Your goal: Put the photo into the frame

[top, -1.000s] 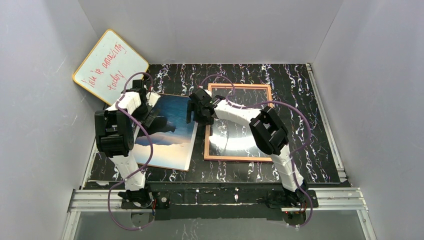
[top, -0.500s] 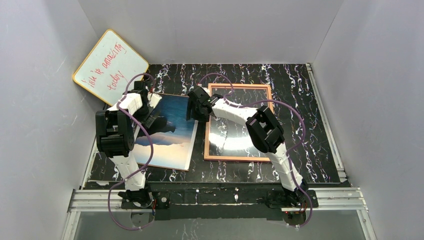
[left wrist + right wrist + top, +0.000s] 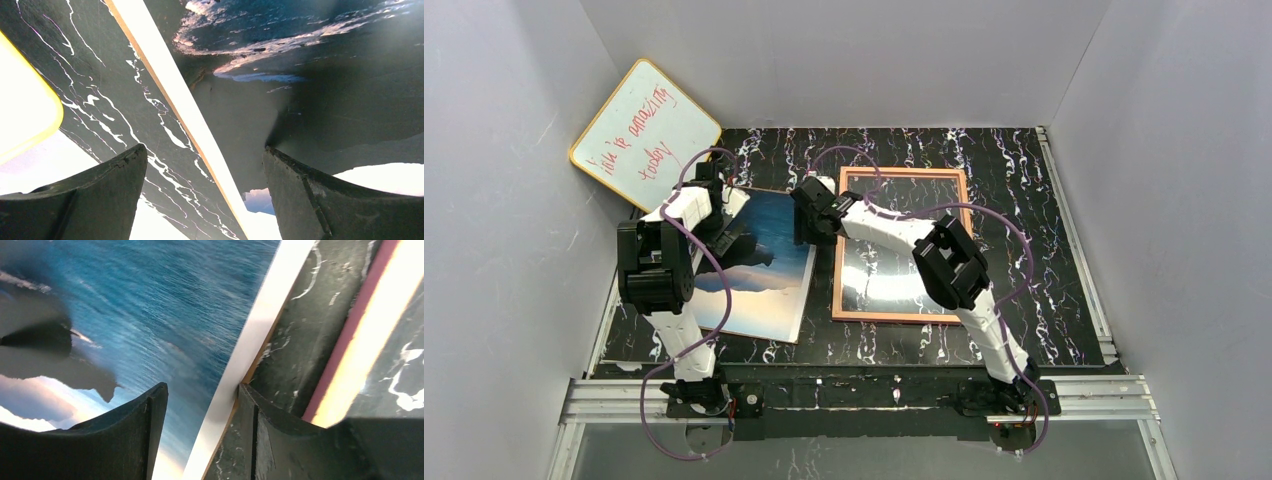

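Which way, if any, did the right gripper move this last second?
Yes: the right gripper shifted left, away from the pink rectangular frame and over the right edge of the coastal photo print.

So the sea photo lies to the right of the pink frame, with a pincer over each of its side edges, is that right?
Not quite: the top view shows the photo lying to the left of the frame, not the right. The rest holds: the left pincer and the right pincer each straddle one of its side edges.

Left arm (image 3: 656, 262) hides the left edge of the photo (image 3: 769, 280); right arm (image 3: 946, 262) covers part of the frame (image 3: 904, 318); left wrist view crops the whiteboard (image 3: 22, 95).
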You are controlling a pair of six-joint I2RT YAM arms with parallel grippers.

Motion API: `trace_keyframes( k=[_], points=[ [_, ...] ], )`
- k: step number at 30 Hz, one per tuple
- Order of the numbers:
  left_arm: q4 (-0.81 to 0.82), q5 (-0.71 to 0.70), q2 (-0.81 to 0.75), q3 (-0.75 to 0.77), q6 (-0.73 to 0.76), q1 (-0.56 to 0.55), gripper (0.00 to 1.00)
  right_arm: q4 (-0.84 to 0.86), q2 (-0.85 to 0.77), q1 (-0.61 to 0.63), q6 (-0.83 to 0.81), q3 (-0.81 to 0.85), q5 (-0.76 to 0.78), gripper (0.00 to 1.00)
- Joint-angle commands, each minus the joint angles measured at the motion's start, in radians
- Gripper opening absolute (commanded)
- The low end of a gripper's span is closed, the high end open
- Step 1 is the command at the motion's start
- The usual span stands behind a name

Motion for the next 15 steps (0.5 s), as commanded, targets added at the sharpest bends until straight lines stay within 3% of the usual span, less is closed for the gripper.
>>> trace_keyframes(
  k=[1,11,15],
  points=[
    [-0.014,0.060,0.030,-0.042,-0.017,-0.010,0.84,0.056,-0.019,0.059,-0.026,0.070,-0.025,0.61],
    [-0.025,0.059,0.025,-0.033,-0.013,-0.046,0.84,0.073,-0.043,0.066,-0.040,0.043,-0.036,0.60],
    [-0.030,0.061,0.024,-0.027,-0.009,-0.046,0.84,0.325,-0.148,0.046,0.015,-0.143,-0.180,0.64]
  ],
)
